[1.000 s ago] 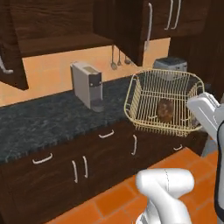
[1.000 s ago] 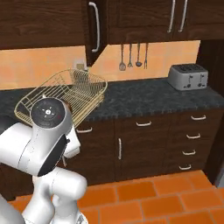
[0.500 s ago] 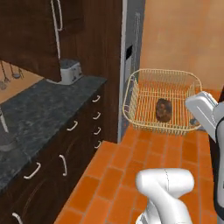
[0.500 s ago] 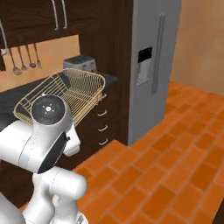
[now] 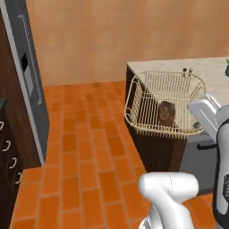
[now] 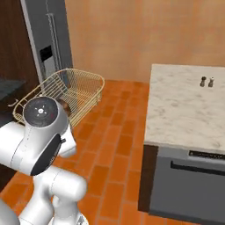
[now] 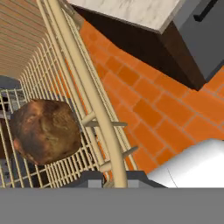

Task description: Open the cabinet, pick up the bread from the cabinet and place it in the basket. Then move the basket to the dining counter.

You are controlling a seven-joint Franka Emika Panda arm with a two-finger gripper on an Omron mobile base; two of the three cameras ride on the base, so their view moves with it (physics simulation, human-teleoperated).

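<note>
The golden wire basket (image 5: 142, 107) hangs in the air just left of the dining counter (image 5: 172, 67), level with its top. The dark-brown bread (image 5: 167, 113) lies on the basket's floor. My gripper (image 7: 114, 180) is shut on the basket's rim (image 7: 89, 89), at the side nearest my arm. In the hand view the bread (image 7: 46, 131) sits just left of the gripped rim, and the pale marble counter (image 7: 131, 11) is at the top. From the right base view the basket (image 6: 83, 85) juts out behind my arm, with the counter (image 6: 184, 110) to the right. The cabinet is partly in view at the left edge.
A tall grey fridge (image 5: 27, 80) stands on the left, with dark drawers (image 5: 6, 152) beside it. Two small shakers (image 6: 206, 81) stand on the counter's far side. A grey appliance front (image 6: 193, 184) sits under the counter. Orange tile floor (image 5: 85, 147) lies between.
The whole picture has swung as the base turned: wall cabinets and black counter slid out on the left, the fridge and then the marble counter came in. The basket stays in my grip.
</note>
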